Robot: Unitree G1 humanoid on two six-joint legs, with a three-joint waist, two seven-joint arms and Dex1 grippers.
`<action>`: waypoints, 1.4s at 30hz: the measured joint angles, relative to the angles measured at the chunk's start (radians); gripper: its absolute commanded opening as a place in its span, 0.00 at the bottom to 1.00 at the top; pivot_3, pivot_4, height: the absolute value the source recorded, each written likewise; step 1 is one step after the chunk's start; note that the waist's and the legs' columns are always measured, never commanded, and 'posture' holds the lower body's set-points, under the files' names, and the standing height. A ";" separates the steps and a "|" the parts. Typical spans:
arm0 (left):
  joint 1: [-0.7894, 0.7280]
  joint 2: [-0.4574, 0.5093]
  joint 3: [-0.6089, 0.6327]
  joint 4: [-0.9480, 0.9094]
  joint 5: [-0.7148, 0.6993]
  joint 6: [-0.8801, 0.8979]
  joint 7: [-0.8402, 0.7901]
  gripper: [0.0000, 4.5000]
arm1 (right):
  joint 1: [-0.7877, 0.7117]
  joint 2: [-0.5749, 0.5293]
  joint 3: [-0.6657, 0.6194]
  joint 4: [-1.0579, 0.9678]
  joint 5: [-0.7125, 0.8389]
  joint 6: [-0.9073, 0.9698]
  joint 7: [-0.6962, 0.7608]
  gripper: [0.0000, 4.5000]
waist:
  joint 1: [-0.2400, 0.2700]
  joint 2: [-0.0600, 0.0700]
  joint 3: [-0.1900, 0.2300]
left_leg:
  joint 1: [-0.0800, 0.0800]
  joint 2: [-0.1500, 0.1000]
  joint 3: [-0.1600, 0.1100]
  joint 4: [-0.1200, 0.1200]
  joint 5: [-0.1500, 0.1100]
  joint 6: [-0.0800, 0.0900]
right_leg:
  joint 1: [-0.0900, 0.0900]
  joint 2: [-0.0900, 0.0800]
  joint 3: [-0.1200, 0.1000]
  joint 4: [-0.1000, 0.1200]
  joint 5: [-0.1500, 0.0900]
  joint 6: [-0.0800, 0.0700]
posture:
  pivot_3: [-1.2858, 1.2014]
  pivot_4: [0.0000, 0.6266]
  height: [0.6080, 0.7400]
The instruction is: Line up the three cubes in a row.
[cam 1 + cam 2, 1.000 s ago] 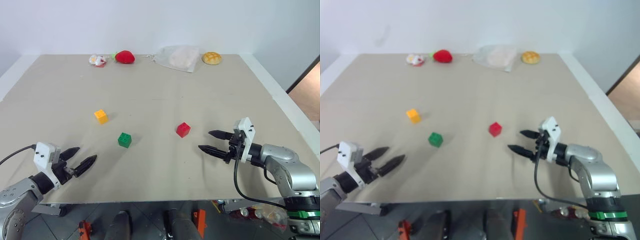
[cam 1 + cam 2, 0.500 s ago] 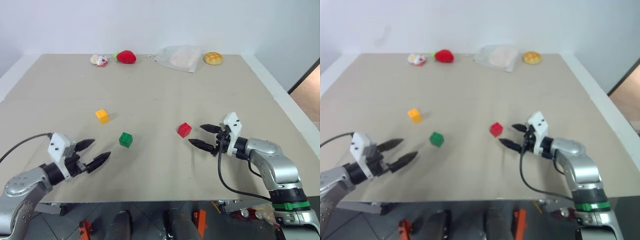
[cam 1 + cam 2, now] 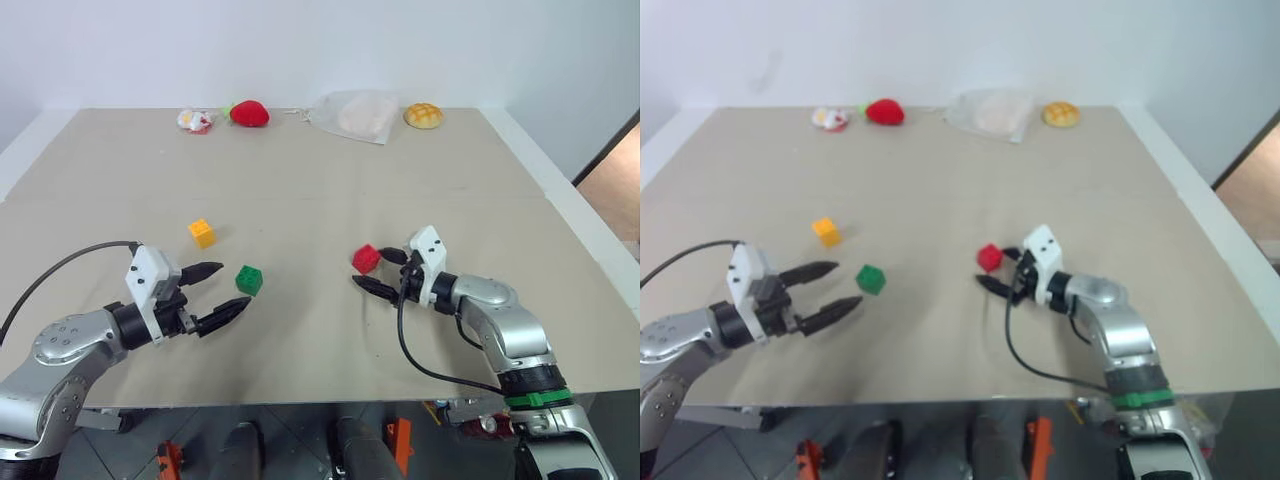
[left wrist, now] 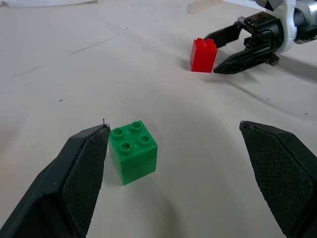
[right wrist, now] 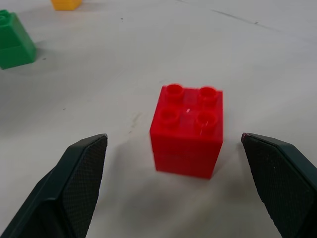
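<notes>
light: bright, even | shadows: soft, faint | focus: sharp; no glare

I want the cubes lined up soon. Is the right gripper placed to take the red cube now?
Probably yes. The right gripper stands open with the red cube just ahead between its fingers, and nothing lies between them.

surface: beige table [image 3: 330, 190] | red cube [image 3: 366, 258] just ahead of the right gripper [image 3: 384, 272] | green cube [image 3: 249, 280] just beyond the left gripper [image 3: 219, 295] | yellow-orange cube [image 3: 202, 232] farther off | far edge: strawberry toy [image 3: 249, 113], clear bag [image 3: 355, 115], bread bun [image 3: 423, 116]
</notes>
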 measured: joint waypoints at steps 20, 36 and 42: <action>-0.006 -0.060 0.038 0.005 -0.086 0.039 0.090 0.97 | -0.048 -0.046 0.049 0.094 -0.020 -0.108 0.209 0.28 | 0.000 0.000 0.000 | 0.000 0.000 0.000 0.000 0.000 0.000 | 0.001 0.000 0.001 0.000 0.001 0.001 | 0.52 0.24 1.00; -0.018 -0.057 0.034 0.080 -0.086 0.040 0.049 0.97 | -0.247 -0.085 0.202 0.363 -0.053 -0.346 0.698 0.28 | -0.004 0.000 0.000 | 0.001 0.000 0.000 0.001 0.000 0.000 | 0.001 0.001 0.001 0.000 0.001 0.001 | 0.52 0.24 1.00; 0.012 -0.061 0.025 0.075 -0.078 0.039 0.050 0.97 | -0.354 -0.008 0.196 0.569 -0.107 -0.463 0.607 0.28 | -0.012 0.000 0.000 | 0.006 0.000 0.000 0.001 0.002 0.001 | 0.002 0.002 0.002 0.001 0.006 -0.002 | 0.52 0.24 1.00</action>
